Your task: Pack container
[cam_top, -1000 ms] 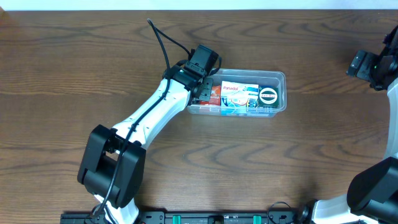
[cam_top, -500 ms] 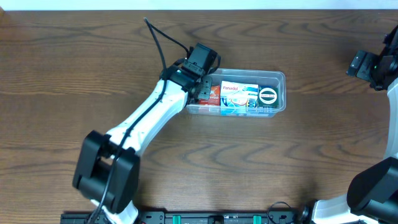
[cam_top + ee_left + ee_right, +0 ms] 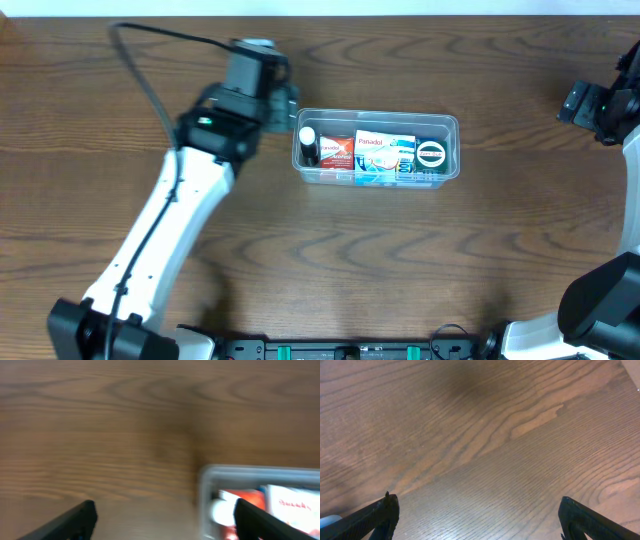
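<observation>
The clear plastic container [image 3: 400,114] sits mid-table, a little back from centre. Inside it, from left to right, are a small white-capped bottle [image 3: 308,144], a red packet [image 3: 338,151], a white and blue Panadol box [image 3: 385,152] and a round black and white item [image 3: 431,153]. My left gripper [image 3: 287,105] hangs open just off the tub's left end, holding nothing. Its blurred wrist view shows the container's left wall [image 3: 202,490], the white cap [image 3: 220,511] and the red packet [image 3: 245,499] between the left gripper's [image 3: 165,520] spread fingers. My right gripper [image 3: 480,515] is open over bare wood.
The right gripper [image 3: 582,103] stays at the far right edge of the wooden table, well away from the tub. A black cable [image 3: 150,45] loops from the left wrist toward the back left. A pale blue sliver [image 3: 327,522] shows at the lower left of the right wrist view.
The left gripper has opened and drawn back leftward out of the container's left end. The white-capped bottle now shows standing there. The right arm has not moved.
</observation>
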Controlling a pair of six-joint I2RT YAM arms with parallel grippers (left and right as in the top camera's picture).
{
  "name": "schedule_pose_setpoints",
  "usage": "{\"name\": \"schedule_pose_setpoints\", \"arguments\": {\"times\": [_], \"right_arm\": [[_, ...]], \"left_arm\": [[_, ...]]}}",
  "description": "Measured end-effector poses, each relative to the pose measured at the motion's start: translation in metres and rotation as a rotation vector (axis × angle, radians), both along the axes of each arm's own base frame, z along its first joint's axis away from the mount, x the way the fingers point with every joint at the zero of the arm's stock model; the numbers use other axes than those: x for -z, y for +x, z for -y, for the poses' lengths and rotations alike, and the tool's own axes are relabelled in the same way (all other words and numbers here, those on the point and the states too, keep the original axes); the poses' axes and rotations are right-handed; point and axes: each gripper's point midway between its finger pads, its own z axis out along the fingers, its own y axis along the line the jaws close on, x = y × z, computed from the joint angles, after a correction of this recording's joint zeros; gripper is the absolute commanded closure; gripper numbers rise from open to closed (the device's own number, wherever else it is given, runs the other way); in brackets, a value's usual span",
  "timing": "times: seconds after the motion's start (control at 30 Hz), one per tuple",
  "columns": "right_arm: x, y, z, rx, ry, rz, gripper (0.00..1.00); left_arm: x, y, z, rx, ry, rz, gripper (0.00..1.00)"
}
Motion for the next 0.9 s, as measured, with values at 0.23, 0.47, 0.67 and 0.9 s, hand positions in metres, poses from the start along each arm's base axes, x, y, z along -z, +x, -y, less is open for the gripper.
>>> {"name": "schedule_pose_setpoints", "arguments": {"times": [0.23,0.47,0.67,0.9], "right_arm": [[0.0,0.0,0.0,0.0,0.0,0.0,0.01],[0.0,0.0,0.0,0.0,0.0,0.0,0.01],[0.0,0.0,0.0,0.0,0.0,0.0,0.01],[0.0,0.0,0.0,0.0,0.0,0.0,0.01]], "left_arm": [[-0.011,0.006,-0.083,-0.202,0.005,0.024,0.02],[-0.01,0.006,-0.107,-0.261,0.006,0.024,0.02],[-0.01,0.006,-0.107,-0.261,0.006,0.024,0.02],[-0.01,0.006,-0.107,-0.261,0.006,0.024,0.02]]}}
